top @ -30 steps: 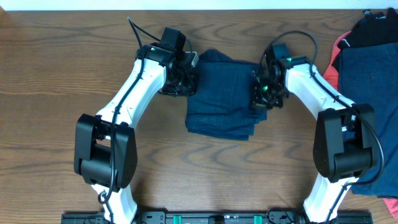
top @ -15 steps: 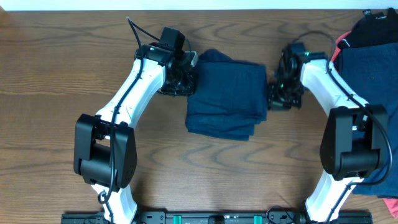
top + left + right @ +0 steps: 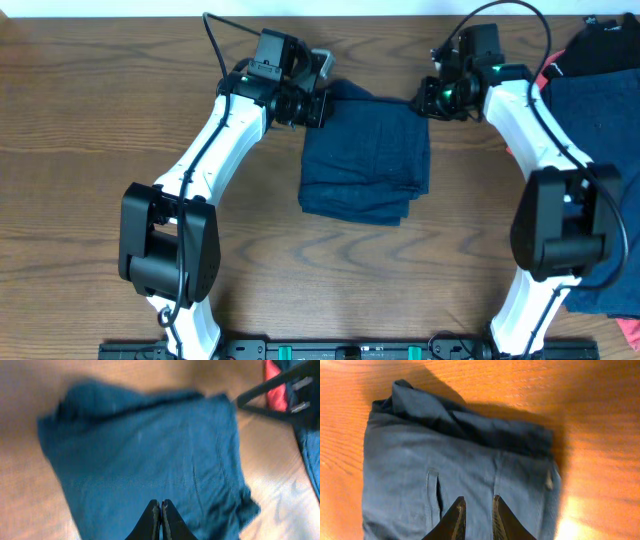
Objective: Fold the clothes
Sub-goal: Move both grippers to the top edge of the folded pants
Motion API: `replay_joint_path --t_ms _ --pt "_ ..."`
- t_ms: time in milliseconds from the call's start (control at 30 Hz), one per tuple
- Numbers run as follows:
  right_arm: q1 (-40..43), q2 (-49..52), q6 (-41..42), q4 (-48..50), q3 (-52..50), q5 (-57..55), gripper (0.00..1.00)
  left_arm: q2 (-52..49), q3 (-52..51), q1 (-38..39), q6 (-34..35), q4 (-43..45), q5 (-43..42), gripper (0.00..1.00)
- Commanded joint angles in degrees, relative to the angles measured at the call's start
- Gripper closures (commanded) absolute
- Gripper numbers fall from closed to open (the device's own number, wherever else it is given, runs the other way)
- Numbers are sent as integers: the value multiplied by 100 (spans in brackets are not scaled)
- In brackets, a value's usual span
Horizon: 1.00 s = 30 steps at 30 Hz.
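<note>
The table [image 3: 80, 120] is of brown wood with a strong grain, and it looks bare on its whole left half; along its far edge runs a pale strip, and at the near edge lies a black rail [image 3: 350, 350] where the two white arms are fixed. In the middle of the table lies the folded garment [image 3: 365, 160], plain dark navy, a rough rectangle flat on the wood, with some layers showing at its near right corner. At the right edge of the table is a pile of the other clothes: a large navy piece [image 3: 600, 110] on top, a coral-red one [image 3: 535, 110] coming out from under it on the side toward the centre, and a black one [image 3: 605, 45] at the far corner. The pile and the folded garment lie apart, with the right arm between them. The left gripper [image 3: 318, 95] is at the far left corner of the folded garment; in its wrist view the two fingers are pressed together with nothing between them. The right gripper [image 3: 430, 95] is at the far right corner, and its fingers [image 3: 456, 515] stand a narrow gap apart, empty, with only the navy cloth below.
</note>
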<state>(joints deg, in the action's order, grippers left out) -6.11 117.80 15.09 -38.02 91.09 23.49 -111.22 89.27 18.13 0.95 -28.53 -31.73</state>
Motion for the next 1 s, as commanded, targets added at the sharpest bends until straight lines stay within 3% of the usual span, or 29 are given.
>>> replay_joint_path --t_ms 0,367,500,633,967 --pt "-127 317 83 219 57 411 83 -157 -4 -4 -59 339 -125 94" --pt "-260 470 144 586 44 459 85 -1303 -2 -4 562 1241 -129 94" --pt "-387 485 203 568 -22 258 86 -1484 -2 -11 557 1274 -42 94" --pt "-496 485 332 562 -155 -254 86 -1668 -2 -55 555 1270 570 94" --pt "-439 485 459 396 -479 -1073 88 -1976 -2 -481 511 1255 846 94"
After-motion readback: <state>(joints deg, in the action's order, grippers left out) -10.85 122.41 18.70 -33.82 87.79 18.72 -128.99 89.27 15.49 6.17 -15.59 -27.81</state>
